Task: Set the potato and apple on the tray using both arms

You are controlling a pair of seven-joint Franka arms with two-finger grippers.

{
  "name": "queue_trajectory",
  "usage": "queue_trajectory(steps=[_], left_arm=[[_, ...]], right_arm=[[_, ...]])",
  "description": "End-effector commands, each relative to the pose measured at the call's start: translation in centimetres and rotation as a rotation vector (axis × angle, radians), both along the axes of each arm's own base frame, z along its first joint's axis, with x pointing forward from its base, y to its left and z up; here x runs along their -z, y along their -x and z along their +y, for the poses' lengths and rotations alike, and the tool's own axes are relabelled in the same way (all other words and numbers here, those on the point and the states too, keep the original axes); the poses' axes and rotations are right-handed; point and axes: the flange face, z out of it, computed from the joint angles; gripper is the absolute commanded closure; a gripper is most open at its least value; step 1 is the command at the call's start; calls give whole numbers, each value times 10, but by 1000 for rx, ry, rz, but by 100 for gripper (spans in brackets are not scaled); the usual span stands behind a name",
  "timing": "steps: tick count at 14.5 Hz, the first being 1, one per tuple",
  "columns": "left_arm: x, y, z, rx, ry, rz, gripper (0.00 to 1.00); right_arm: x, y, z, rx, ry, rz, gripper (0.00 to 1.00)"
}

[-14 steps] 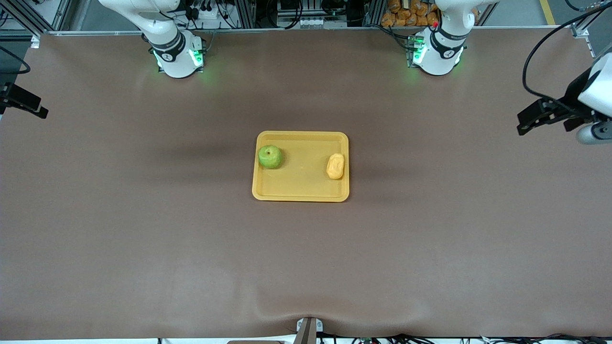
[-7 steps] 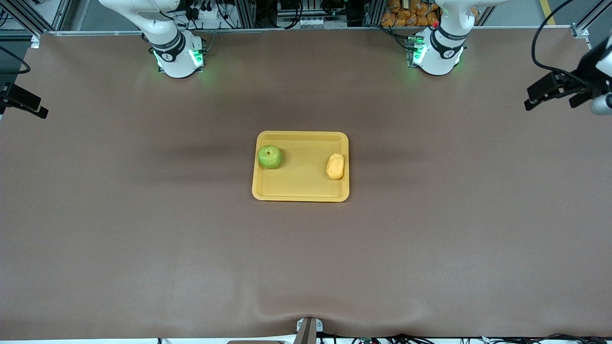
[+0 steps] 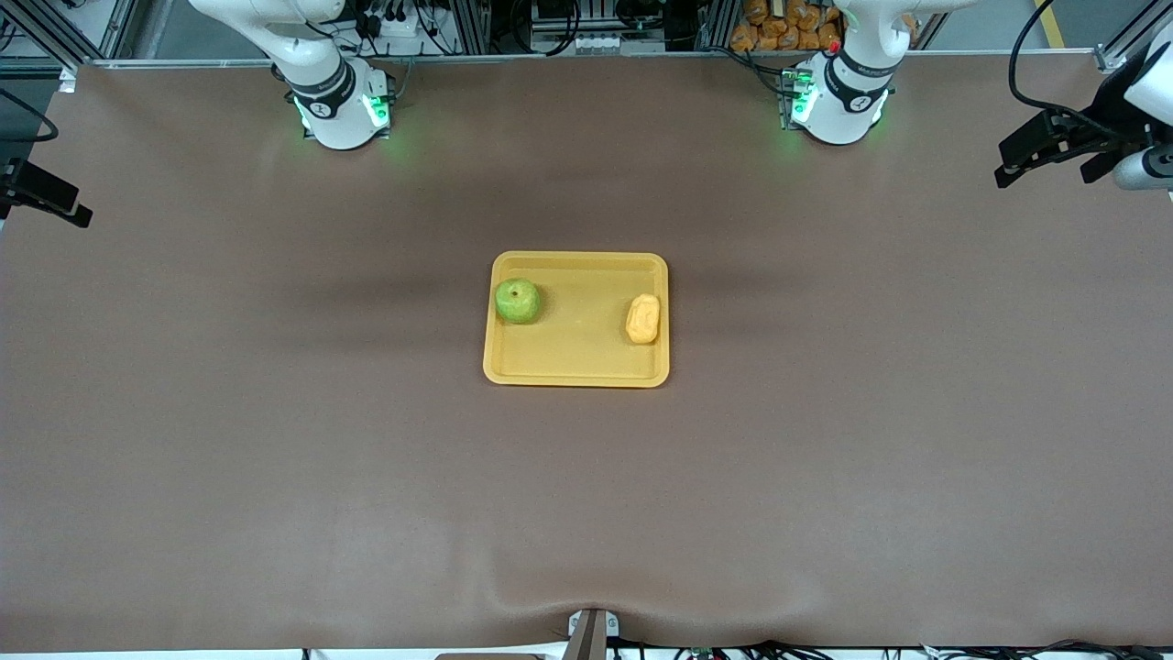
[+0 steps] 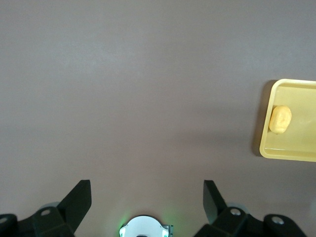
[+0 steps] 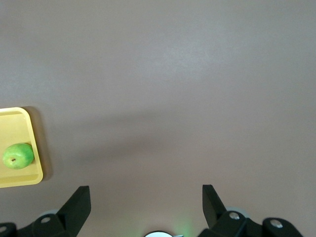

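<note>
The yellow-orange tray (image 3: 577,371) lies at the middle of the table. The green apple (image 3: 518,301) sits in it at the right arm's end. The yellow potato (image 3: 643,319) lies in it at the left arm's end. My left gripper (image 3: 1046,174) is open and empty, high over the table's left-arm end, well away from the tray. My right gripper (image 3: 41,206) is open and empty over the right-arm end. The left wrist view shows its open gripper (image 4: 147,190), the potato (image 4: 280,119) and the tray (image 4: 264,148). The right wrist view shows its open gripper (image 5: 146,192), the apple (image 5: 18,155) and the tray (image 5: 38,148).
The arm bases (image 3: 341,110) (image 3: 838,105) with green lights stand along the table's edge farthest from the front camera. A camera mount (image 3: 591,632) sits at the nearest edge. Brown bare cloth (image 3: 586,504) surrounds the tray.
My left gripper has drawn back toward the robots' edge of the table, still open and empty. The right arm, apple, potato and tray have not moved.
</note>
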Motion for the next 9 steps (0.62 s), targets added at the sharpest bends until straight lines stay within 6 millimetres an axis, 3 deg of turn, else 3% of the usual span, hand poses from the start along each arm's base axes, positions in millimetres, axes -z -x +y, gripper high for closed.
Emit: queue_trajectory(steps=[1,9], left_arm=[[-3,-1,1,-3,-2,13,0],[-3,0,7,-15,-3,24,0]], right_arm=[[-5,2,-3,-3,18,1,0],[-5,2,-4,-1,18,1,0]])
